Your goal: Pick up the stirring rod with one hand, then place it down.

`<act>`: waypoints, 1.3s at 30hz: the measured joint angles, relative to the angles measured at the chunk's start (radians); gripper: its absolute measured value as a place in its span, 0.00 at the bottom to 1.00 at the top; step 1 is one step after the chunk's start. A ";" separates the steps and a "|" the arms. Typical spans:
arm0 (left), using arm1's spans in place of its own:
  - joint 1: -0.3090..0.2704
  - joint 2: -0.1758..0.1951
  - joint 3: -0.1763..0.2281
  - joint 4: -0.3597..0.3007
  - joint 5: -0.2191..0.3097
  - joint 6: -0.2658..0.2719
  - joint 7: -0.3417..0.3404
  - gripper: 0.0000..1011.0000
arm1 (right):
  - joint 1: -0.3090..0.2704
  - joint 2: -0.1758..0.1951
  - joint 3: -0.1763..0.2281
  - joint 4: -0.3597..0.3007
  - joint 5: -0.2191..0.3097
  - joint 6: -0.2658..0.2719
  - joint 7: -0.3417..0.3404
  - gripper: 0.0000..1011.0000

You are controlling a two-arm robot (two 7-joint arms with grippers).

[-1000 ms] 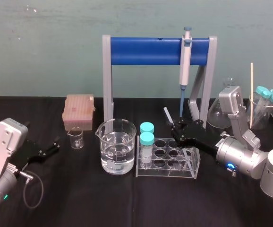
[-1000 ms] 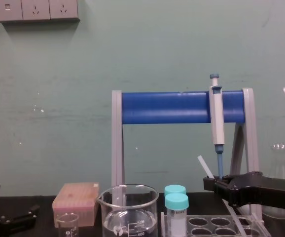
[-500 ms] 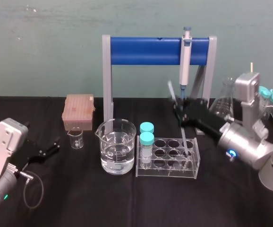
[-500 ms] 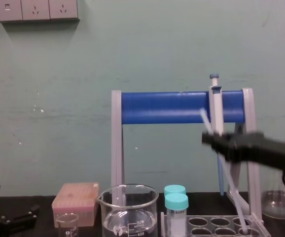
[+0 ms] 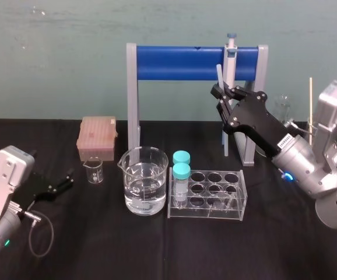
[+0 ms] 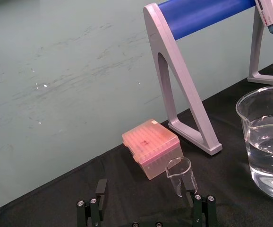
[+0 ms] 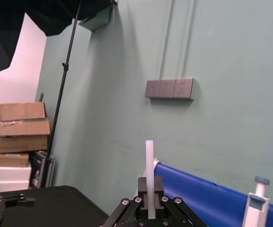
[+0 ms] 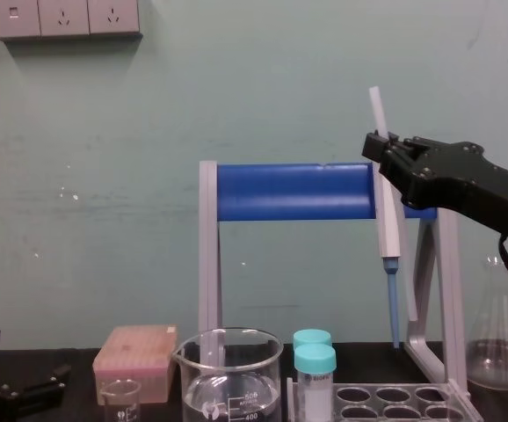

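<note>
Right claw point(image 5: 220, 93) is raised above the back right part of the black surface point(image 5: 157, 251), its fingers clamped on the stirring rod point(image 5: 219, 74). The rod stands near upright with a slight tilt. Its top end pokes above the claw, level with the right end of the blue-barred stand point(image 5: 180, 63) and just beside the hanging pipette point(image 5: 230, 61). In the chest view the rod tip rises above the blue bar; lower down it overlaps the pipette and the two cannot be told apart. Below and left of the claw sit the clear tube rack point(image 5: 209, 198), holding two teal-capped tubes point(image 5: 181, 170), and the large beaker point(image 5: 144, 182) of water. Left claw point(image 5: 69, 179) rests low near the surface's left edge, fingers apart, near the small beaker point(image 5: 92, 172) and pink tip box point(image 5: 97, 137).
</note>
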 joint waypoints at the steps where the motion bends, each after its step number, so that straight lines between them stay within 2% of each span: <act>1: 0.000 0.000 0.000 0.000 0.000 0.000 0.000 0.99 | -0.007 -0.003 0.005 0.004 -0.007 -0.024 0.000 0.07; 5: 0.000 0.000 0.000 0.000 0.000 0.000 0.000 0.99 | -0.029 -0.008 0.020 0.010 -0.010 -0.062 0.007 0.07; 8: 0.000 0.000 0.000 0.000 0.000 0.000 0.000 0.99 | -0.046 -0.008 0.033 0.010 0.000 -0.069 0.016 0.07; 18: 0.000 0.000 0.000 0.000 0.000 0.000 0.000 0.99 | -0.082 -0.011 0.058 0.007 0.000 -0.039 0.002 0.07; 39: 0.000 0.000 0.000 0.000 0.000 0.000 0.000 0.99 | -0.079 -0.010 0.055 0.007 0.002 -0.046 0.006 0.07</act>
